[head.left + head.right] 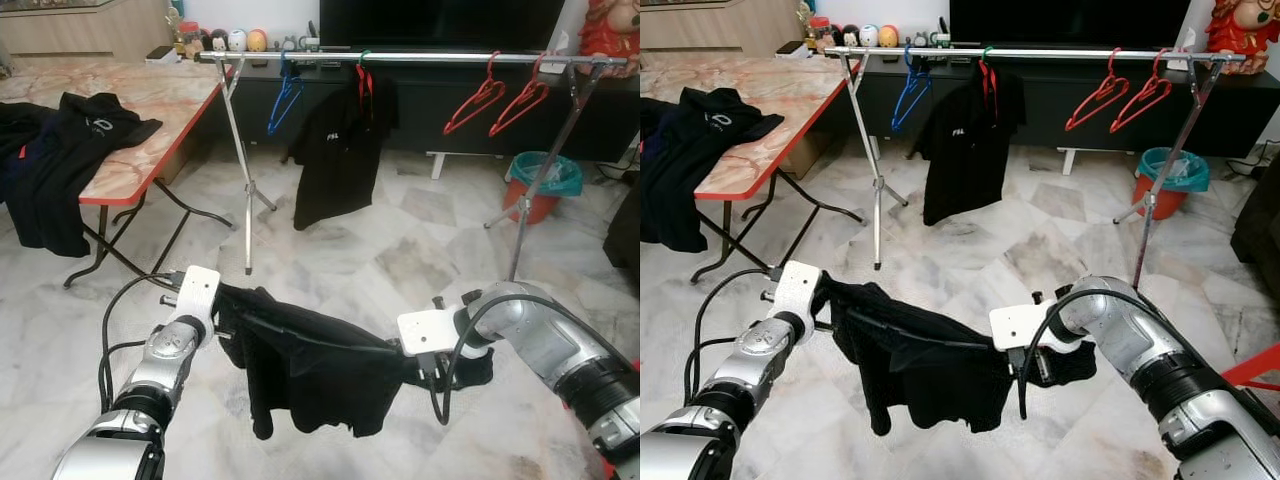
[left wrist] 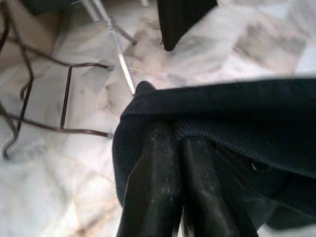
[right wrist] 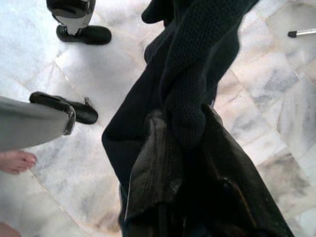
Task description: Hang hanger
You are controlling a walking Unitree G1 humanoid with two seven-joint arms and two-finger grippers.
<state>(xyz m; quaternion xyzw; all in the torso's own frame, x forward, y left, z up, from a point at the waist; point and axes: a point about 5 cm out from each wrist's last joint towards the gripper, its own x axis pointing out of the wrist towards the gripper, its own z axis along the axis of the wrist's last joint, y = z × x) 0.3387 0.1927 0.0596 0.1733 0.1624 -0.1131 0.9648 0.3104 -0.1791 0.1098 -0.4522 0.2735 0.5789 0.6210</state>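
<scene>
Black cloth, a shirt on a hanger, is stretched between the two end effectors low over the marble floor, well short of the clothes rail that stands across the room. The left end effector has its two fingers pressed together on one shoulder of the shirt, pinching the knit fabric tight. The right end effector is buried in the other shoulder, its fingers wrapped in dark folds, gripping the shirt there. A thin dark hanger arm shows as a ridge across the top of the shirt between the two, and the body of the garment droops below it. On the rail, a blue hanger hangs near its left leg, another black shirt hangs on a red hanger near the middle of the rail, and two bare red hangers hang toward its right end. Left of the rail stands a folding worktop with a marble-pattern top and red edge, with dark clothes heaped on it and spilling over its edge. Behind the rail's right leg sits an orange bucket with a teal liner. In the right wrist view, a person's bare foot rests on the floor.
</scene>
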